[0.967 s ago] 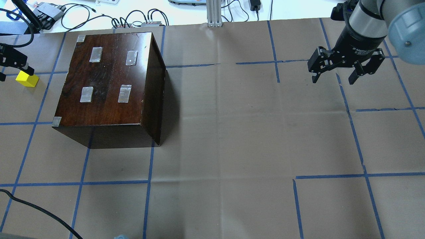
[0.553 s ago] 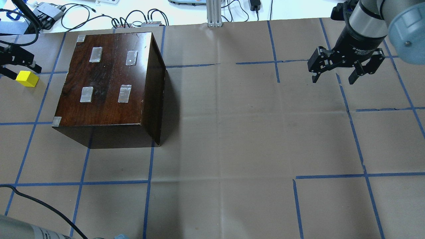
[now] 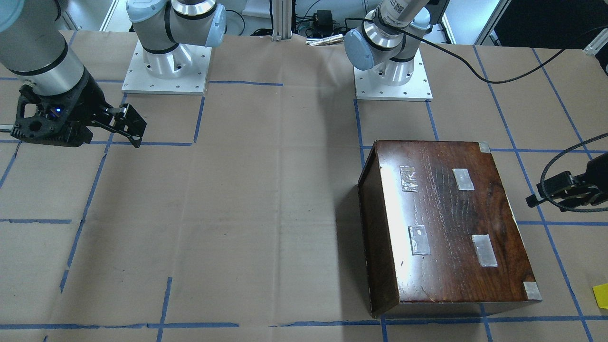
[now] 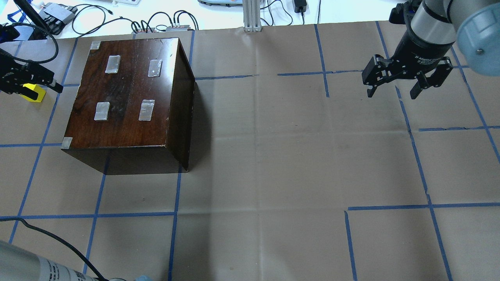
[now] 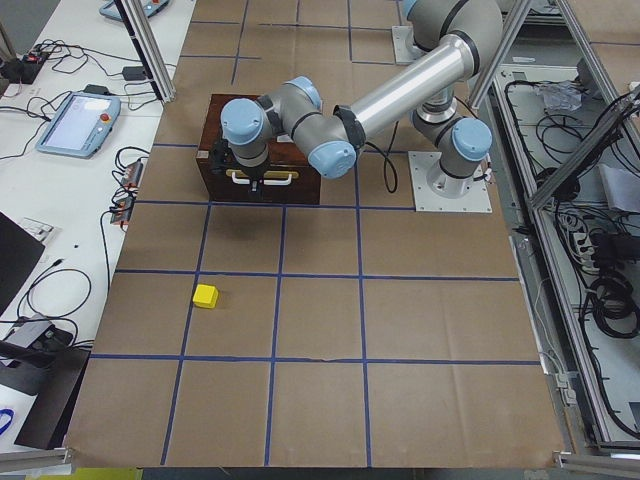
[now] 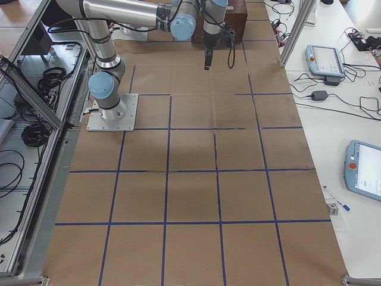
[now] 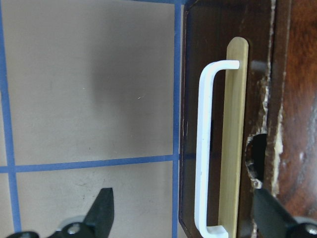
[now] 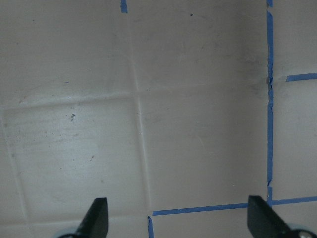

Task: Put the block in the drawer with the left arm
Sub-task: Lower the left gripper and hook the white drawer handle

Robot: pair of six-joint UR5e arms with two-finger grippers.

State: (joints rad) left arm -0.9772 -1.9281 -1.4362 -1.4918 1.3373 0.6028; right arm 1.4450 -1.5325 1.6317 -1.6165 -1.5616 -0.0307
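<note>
Block sits on the bench at about nine o'clock of the dark box, well apart from it in the left side view; nothing holds it. In the overhead view the left fingers overlap its upper edge, which is probably only the camera's angle, since the side view puts them up at the box front rather than down on the cube.

The left arm reaches across to that front, which faces nine o'clock; its fingers are spread wide and empty, one tip over the bench and the other over the wood. Between them runs the white handle on the drawer. That spacing suits a grasp on the handle; the drawer is shut flush with the box, so I judge it must be pulled out before the cube can go in, and this is why the arm is here and not at the block.

Far over at about two o'clock of the box, the right fingers hang apart above bare paper with nothing in them; they look parked clear of the work, as the task names only the other arm.
</note>
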